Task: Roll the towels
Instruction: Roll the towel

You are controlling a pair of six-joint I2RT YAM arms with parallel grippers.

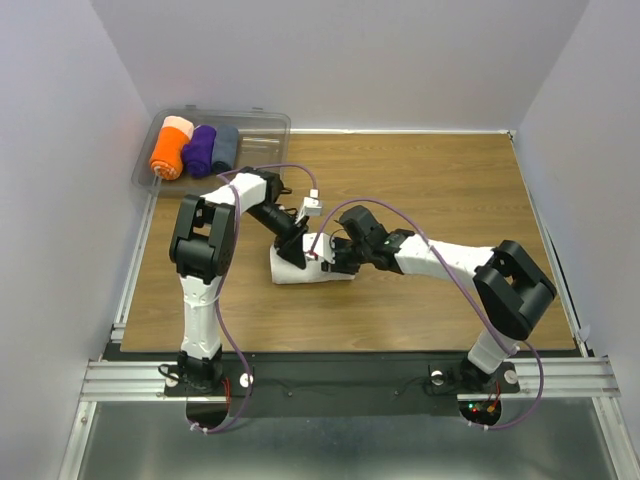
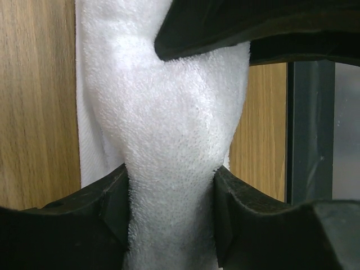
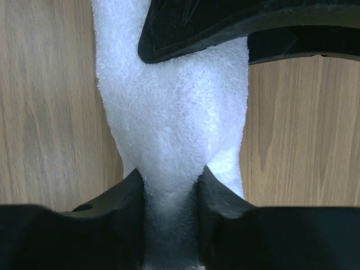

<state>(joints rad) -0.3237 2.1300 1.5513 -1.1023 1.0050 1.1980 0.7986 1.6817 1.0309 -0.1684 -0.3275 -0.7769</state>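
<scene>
white towel [image 1: 312, 270] looks rolled up, mid-worktop. left gripper [image 2: 171, 219] clamped on it, right gripper [image 3: 171, 208] pinching it too. next imo: open left grip, hold right one tight so roll doesn't unravel.

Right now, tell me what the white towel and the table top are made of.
The white towel looks like soft terry cloth, matte: fine looped nap. The table top looks like wood or wood-look laminate, smooth satin: straight grain lines.

Bunched white towel [image 3: 174, 129] pinched in right tool [image 3: 170, 188], wooden table [image 3: 50, 112] either side
</scene>
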